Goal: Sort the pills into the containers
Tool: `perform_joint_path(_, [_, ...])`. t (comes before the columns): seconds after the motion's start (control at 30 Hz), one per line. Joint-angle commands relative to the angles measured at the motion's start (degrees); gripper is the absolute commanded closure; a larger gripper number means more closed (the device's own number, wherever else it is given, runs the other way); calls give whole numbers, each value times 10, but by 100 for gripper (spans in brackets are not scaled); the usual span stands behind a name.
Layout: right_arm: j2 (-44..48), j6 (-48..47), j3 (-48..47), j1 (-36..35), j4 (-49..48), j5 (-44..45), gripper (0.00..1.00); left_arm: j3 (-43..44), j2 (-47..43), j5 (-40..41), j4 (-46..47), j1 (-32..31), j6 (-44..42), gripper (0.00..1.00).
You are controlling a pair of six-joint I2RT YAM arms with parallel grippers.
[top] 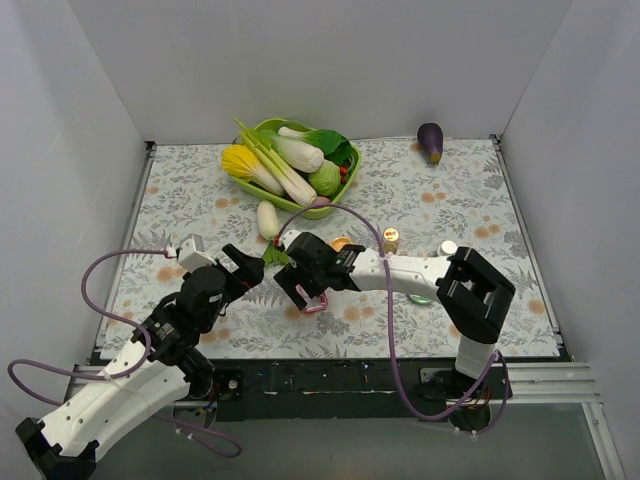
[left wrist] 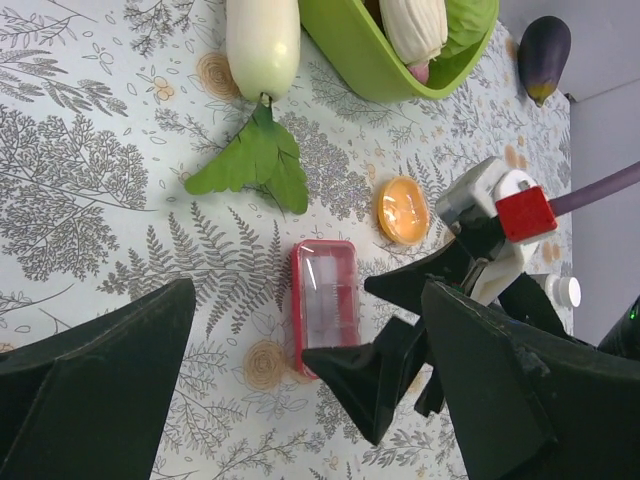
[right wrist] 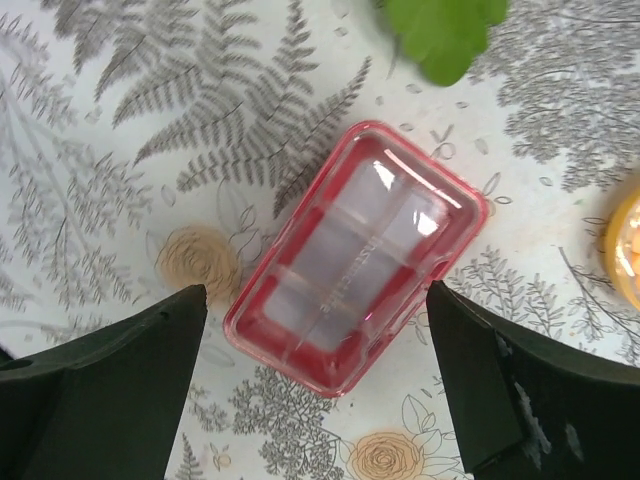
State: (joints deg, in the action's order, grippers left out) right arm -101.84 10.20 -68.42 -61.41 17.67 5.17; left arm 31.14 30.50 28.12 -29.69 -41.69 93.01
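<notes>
The right gripper point(right wrist: 315, 300) has its fingers point(right wrist: 100, 400) spread wide, and the pink box point(right wrist: 355, 255) lies between them (flat on the table point(right wrist: 100, 100)). The left gripper point(left wrist: 308, 295) is spread wide too, with the same box out in front of it, near a green leaf point(left wrist: 255, 160).

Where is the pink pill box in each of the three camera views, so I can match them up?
Top external: the pink pill box is just below centre, with only a pink edge showing.
Left wrist: centre of frame, its long side running up the picture.
Right wrist: centre of frame, tilted, with its compartments visible.
Shared landmark: the green leaf lies on the table close to the box in every view.
</notes>
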Motion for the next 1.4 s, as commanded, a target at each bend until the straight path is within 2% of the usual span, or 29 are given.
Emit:
perform_joint_path(0.0, [-24,70,-36,-11,12,148,2,4,-25,34,-45,3,17,2])
perform_joint_path(0.37, [-37,113,-8,-23,20,121,2,-6,-45,32,-53,3,23,2])
perform_joint_path(0.6, [-26,90,26,-24,7,115,2,-15,-55,24,-52,3,30,2])
perform_joint_path(0.7, [-20,56,34,-23,-6,118,7,-17,-58,21,-51,3,31,2])
perform_joint_path(0.8, [-4,19,38,-20,-15,112,18,-15,-62,20,-56,3,31,2])
perform_joint_path(0.83, [4,-2,49,-18,-30,105,26,-16,-62,19,-56,3,31,2])
perform_joint_path(0.9, [31,-20,61,-6,-47,82,34,-22,-65,12,-52,3,30,2])
perform_joint_path(0.93, [39,-33,68,4,-59,74,44,-26,-68,7,-49,3,29,2])
perform_joint_path(1.03, [63,-61,88,20,-74,37,58,-46,-75,-22,-27,3,23,2])
perform_joint_path(1.13, [76,-72,104,67,-86,-50,67,-82,-87,-63,13,3,25,2])
perform_joint_path(1.17, [77,-77,107,80,-88,-133,68,-96,-91,-77,43,3,27,2])
perform_joint_path(1.23, [74,-91,105,110,-86,-197,74,-138,-98,-118,76,3,35,2])
perform_joint_path(1.37, [44,-145,81,141,-49,-375,77,-203,-97,-170,192,3,57,3])
